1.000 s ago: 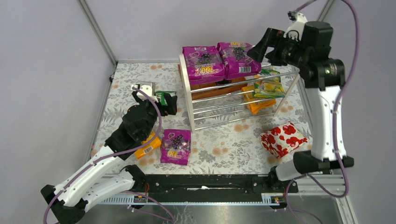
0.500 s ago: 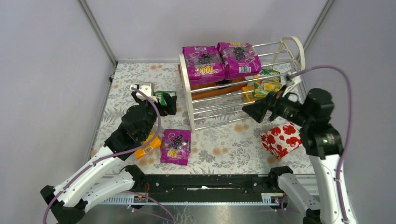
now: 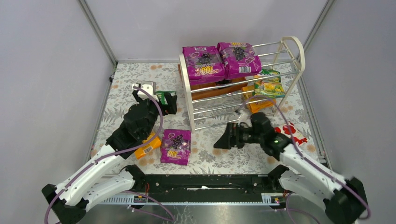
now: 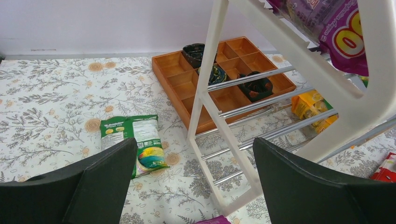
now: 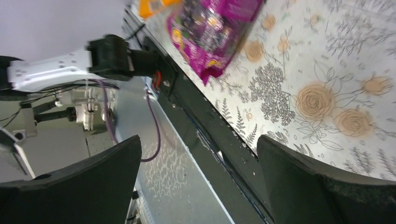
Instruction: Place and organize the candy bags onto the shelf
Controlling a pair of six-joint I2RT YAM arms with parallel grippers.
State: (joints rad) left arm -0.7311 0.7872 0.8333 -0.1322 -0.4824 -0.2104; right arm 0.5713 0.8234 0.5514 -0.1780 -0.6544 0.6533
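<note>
1. Grey walls close in your table (image 3: 121, 86), which is covered in floral cloth, with both arms bolted at the near edge.
2. Your shelf (image 3: 186, 88) stands at back centre-right, with white end panels and chrome rods.
   - On the top tier, the first magenta bag (image 3: 203, 64) lies touching the second magenta bag (image 3: 239, 59).
   - The green-yellow bag (image 3: 268, 86) lies on a lower tier at the right end.
   - The shelf-side orange bag (image 3: 259, 105) is below it. From above you cannot tell whether it lies on rods or cloth.
3. The brown tray (image 4: 224, 70) sits on the cloth under the shelf, with dark items in a few compartments.
4. The heart package (image 3: 290, 129) is in front of the shelf's right end, mostly hidden by your right arm.
5. Your right gripper (image 3: 222, 141) is low over the cloth before the shelf, with jaws spread wide and nothing between them. It points toward the loose magenta bag (image 3: 176, 146) but is apart from it. The wrist view is blurred.
6. Your left gripper (image 4: 194, 186) is by the shelf's left end panel, jaws wide and empty. The green-white bag (image 4: 135, 144) lies flat on the cloth ahead, near its left finger.
7. The loose orange bag (image 3: 148, 145) lies just beside the loose magenta bag, partly under your left arm.
</note>
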